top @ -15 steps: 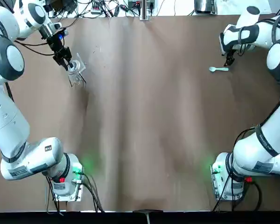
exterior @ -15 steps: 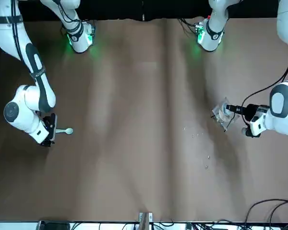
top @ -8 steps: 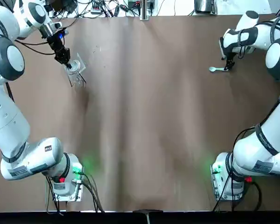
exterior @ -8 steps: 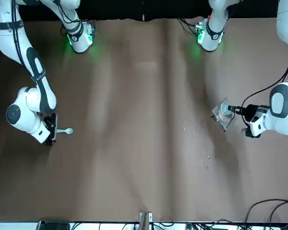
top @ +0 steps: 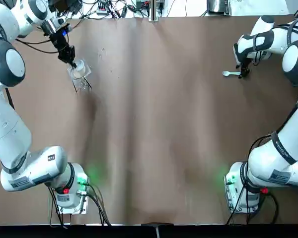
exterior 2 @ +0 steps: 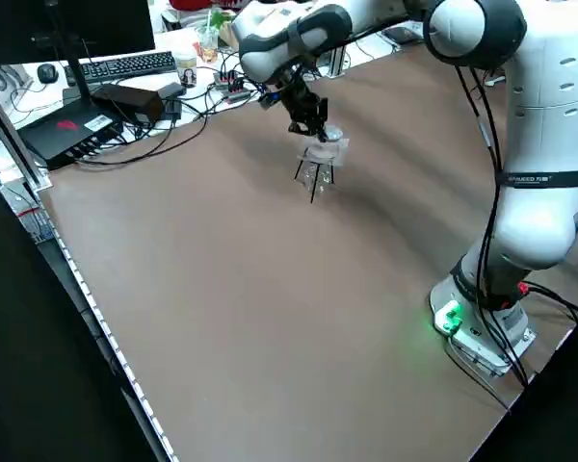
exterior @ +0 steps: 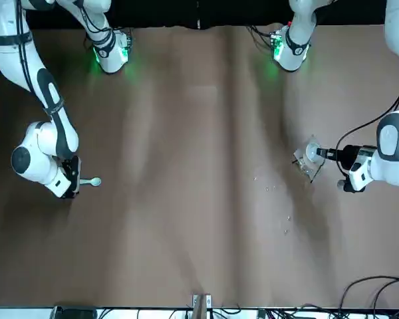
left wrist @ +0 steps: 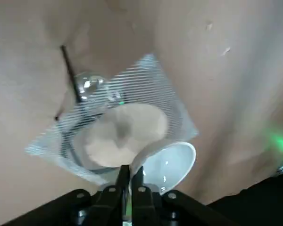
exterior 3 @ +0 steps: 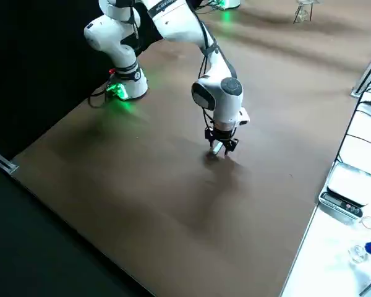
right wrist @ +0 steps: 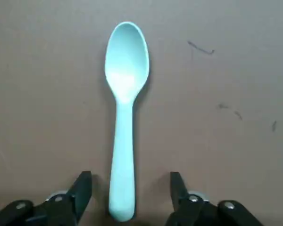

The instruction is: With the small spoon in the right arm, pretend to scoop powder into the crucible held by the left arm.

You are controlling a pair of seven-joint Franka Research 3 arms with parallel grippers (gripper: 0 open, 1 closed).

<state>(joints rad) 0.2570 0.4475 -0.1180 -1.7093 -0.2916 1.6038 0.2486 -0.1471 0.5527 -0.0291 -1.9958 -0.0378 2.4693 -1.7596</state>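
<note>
Pale mint spoon; white crucible; brown table.

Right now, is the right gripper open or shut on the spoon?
Open. The right gripper straddles the spoon handle with gaps on both sides; it lies flat on the table.

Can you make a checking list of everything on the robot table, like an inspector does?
Surface: brown table cover, creased.
Job's things: small spoon lying flat on the table; white crucible at the wire gauze stand.
Clutter: a few tiny specks near the stand.
Grippers: left gripper shut on the crucible's rim; right gripper open, fingers either side of the spoon's handle.
Cables: tangle along the far edge; leads at both arm bases.
Surroundings: keyboard beside the table.
</note>
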